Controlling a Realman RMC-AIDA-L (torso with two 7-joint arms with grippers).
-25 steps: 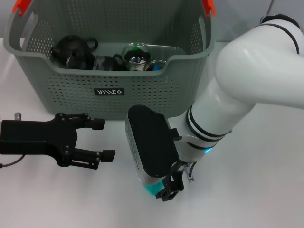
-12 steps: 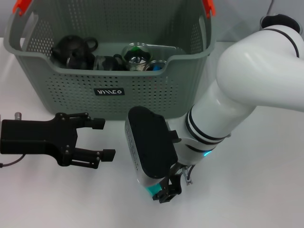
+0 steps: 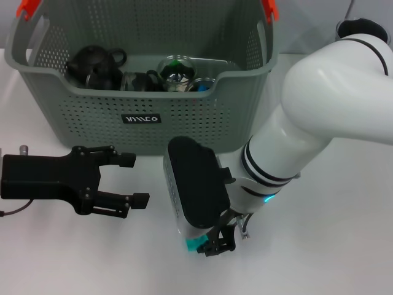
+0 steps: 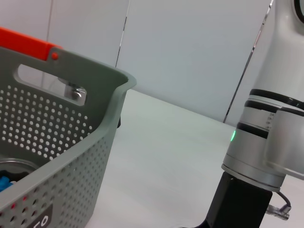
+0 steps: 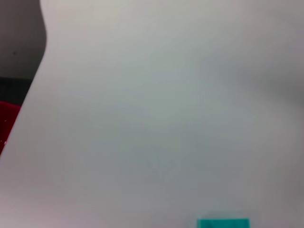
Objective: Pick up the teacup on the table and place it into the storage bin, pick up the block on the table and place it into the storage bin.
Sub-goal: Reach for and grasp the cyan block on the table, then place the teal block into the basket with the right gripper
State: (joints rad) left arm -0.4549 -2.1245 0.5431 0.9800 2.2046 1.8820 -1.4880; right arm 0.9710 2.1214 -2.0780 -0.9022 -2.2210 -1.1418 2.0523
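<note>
The teal block sits low in the centre of the head view, on the white counter, right under my right pincer; whether its fingers have closed on the block, I cannot tell. The right wrist view catches just a teal strip at its lower edge. The storage bin fills the upper left, with dark teaware inside. My left pincer hangs at lower left, fingers apart, holding nothing.
</note>
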